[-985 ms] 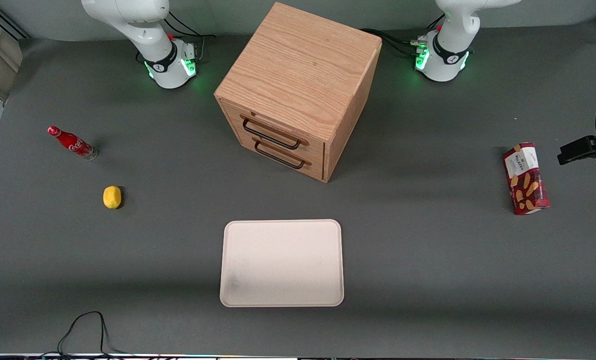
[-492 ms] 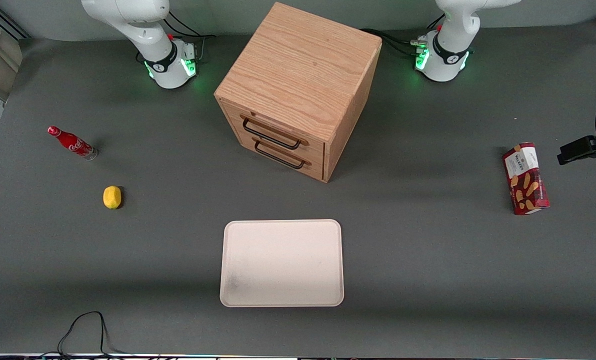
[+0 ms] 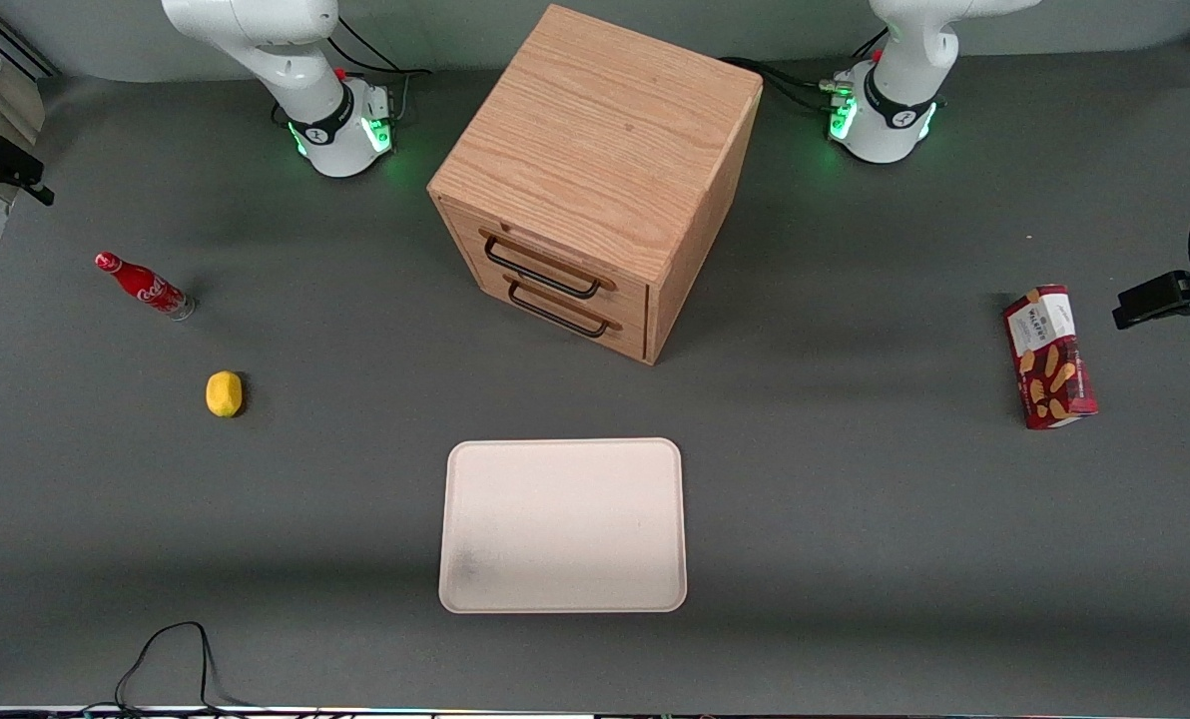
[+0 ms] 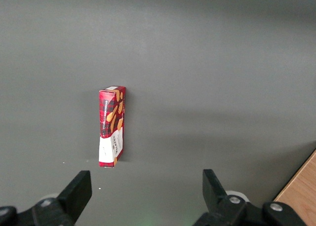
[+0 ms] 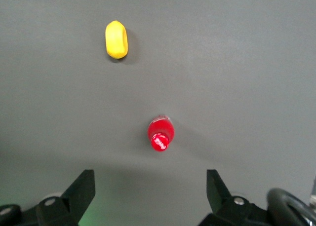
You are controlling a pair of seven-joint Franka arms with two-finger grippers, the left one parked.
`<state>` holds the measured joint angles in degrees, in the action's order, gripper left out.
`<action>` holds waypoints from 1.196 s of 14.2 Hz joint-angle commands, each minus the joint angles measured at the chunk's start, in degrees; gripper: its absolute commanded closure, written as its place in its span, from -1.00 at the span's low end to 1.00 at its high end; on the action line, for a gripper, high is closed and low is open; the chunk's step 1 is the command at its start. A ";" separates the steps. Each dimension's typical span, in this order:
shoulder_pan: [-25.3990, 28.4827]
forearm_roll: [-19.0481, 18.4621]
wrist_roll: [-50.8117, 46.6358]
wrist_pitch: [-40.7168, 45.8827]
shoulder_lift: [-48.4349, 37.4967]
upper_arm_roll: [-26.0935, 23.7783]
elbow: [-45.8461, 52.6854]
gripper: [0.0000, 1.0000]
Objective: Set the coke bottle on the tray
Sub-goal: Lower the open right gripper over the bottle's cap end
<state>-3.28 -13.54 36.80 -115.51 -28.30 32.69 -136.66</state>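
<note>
Fingers (image 5: 84,189) spread wide, empty, high above upright coke bottle (image 5: 160,132). Bottle near worktop (image 3: 855,519) edge, working arm's end. Tray (image 3: 563,524) mid-worktop, toward front edge.

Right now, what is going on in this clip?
The right arm's gripper hangs open high above the coke bottle, looking down on its red cap, holding nothing. The bottle stands upright on the table toward the working arm's end, with a lemon nearer the front camera. The tray sits bare in front of the wooden drawer cabinet. A red wafer box lies toward the parked arm's end.
</note>
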 commanded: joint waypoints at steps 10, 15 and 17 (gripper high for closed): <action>0.03 -0.35 3.19 -16.05 10.72 3.44 -8.44 -1.00; -0.50 -0.26 3.45 -19.66 14.06 3.61 -9.85 -1.00; -1.12 0.44 3.45 -20.54 14.59 3.61 -10.81 -1.00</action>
<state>-3.48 -13.53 38.64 -134.05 -14.27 36.11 -146.50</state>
